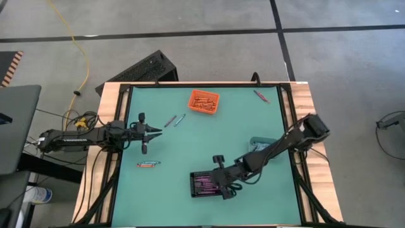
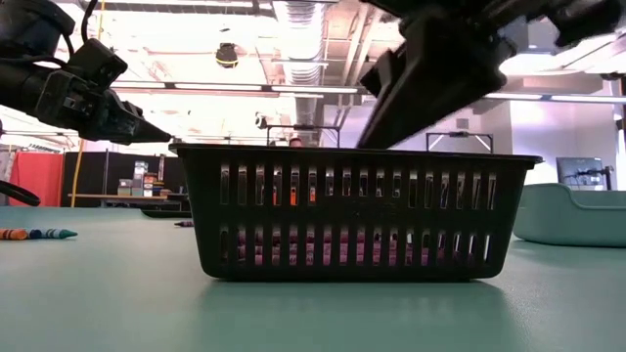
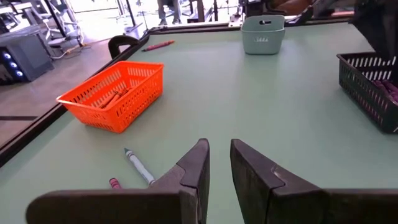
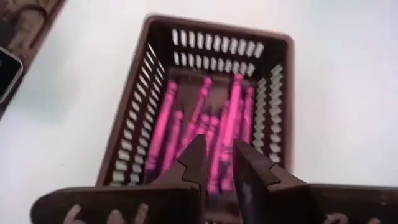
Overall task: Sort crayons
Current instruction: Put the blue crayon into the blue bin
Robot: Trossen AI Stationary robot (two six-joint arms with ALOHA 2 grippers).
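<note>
Pink-purple crayons [image 4: 205, 124] lie in the black slotted bin [image 1: 195, 190] near the table's front. My right gripper [image 4: 217, 152] hangs just above them, slanting down, open by a narrow gap with nothing between its fingers. My left gripper [image 3: 219, 149] waits near the table's left edge, level and slightly open, holding nothing. Just beyond it two loose crayons rest flat on the mat, a blue-grey one [image 3: 138, 167] and a reddish one [image 3: 115, 183]. An orange and a blue crayon [image 1: 149, 164] lie side by side near the left edge. A reddish crayon [image 1: 261, 95] lies at the far right.
The orange bin [image 1: 204, 101] with orange crayons stands at the far middle. A teal bin [image 1: 256, 144] sits right of centre, partly under my right arm. The green mat between the bins is bare. Black rails and wooden strips edge the table.
</note>
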